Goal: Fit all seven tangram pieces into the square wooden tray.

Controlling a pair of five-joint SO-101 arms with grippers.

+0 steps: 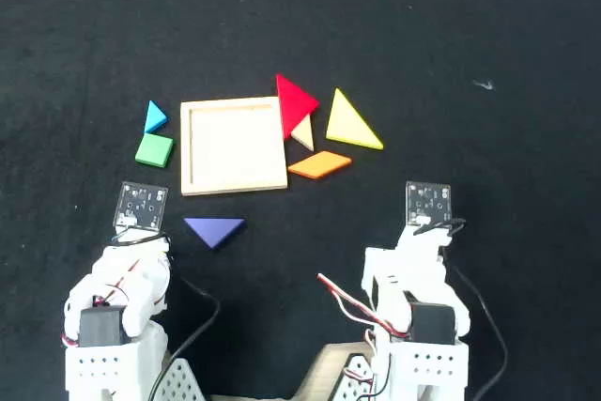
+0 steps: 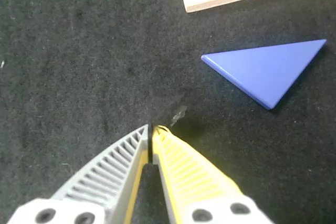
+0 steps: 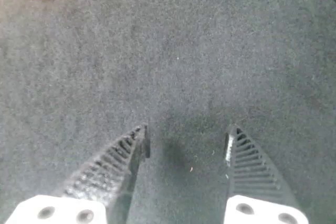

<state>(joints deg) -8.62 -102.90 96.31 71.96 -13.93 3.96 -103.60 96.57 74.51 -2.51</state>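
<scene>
Seven tangram pieces, all lying flat on the black cloth [image 1: 488, 138] outside the tray [image 1: 233, 147]; two arms, both at the near edge of the table.

1. Tray: square, pale wood, flat on the cloth.
2. Red triangle [image 1: 296, 100]: at the tray's far right corner, touching or just overlapping the rim.
3. Cream triangle [image 1: 303, 131]: small, just beside the tray's right side, tucked under the red triangle.
4. Yellow triangle [image 1: 350, 122]: large, just right of the red and cream ones.
5. Orange parallelogram [image 1: 319, 165]: near the tray's near right corner, below the cream triangle.
6. Cyan triangle [image 1: 155, 117]: small, left of the tray.
7. Green square [image 1: 154, 150]: just below the cyan triangle, near the tray's left side.
8. Blue triangle [image 1: 215, 229]: on the near side of the tray, apart from it, point toward the arms.

Left arm [image 1: 117, 298]: folded back over its base, wrist tipped down toward the cloth, just left of the blue triangle. Left gripper [image 2: 151, 129]: grey and yellow jaws pressed tip to tip with nothing between them, low over bare cloth; the blue triangle and a tray corner lie ahead of it.

Right arm [image 1: 413, 298]: folded the same way, wrist tipped down, on the near side of the orange parallelogram and well apart from it. Right gripper [image 3: 186, 140]: jaws spread wide, holding nothing, over bare cloth.
</scene>
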